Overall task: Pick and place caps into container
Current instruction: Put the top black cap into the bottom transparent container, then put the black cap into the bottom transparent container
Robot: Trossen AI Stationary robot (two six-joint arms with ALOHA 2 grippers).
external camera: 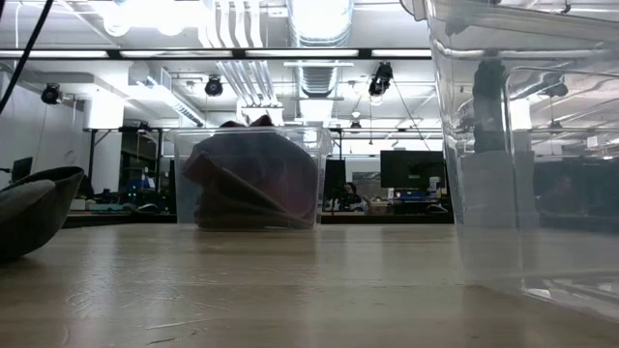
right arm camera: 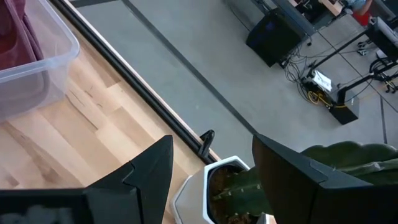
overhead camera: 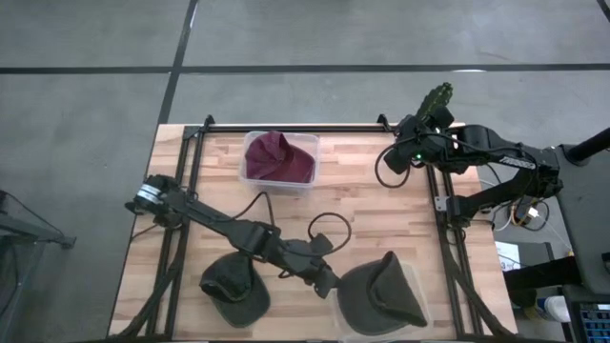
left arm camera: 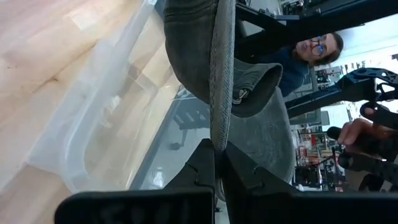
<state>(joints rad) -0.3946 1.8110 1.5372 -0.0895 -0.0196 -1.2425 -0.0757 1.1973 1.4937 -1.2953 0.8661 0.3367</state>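
One olive cap point(left arm camera: 214, 74) pinched in left hand point(left arm camera: 219, 163) over container point(overhead camera: 416, 291).

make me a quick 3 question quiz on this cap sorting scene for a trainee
1. True or false: the left end effector is shut on the brim of an olive-grey cap over the near clear container.
2. What colour are the caps in the far clear container? A) maroon B) blue C) white
3. Fill in: a second olive-grey cap lies on the ____, left of the near container.

Key
1. True.
2. A, the maroon caps.
3. table.

The right end effector waits open by the cactus.
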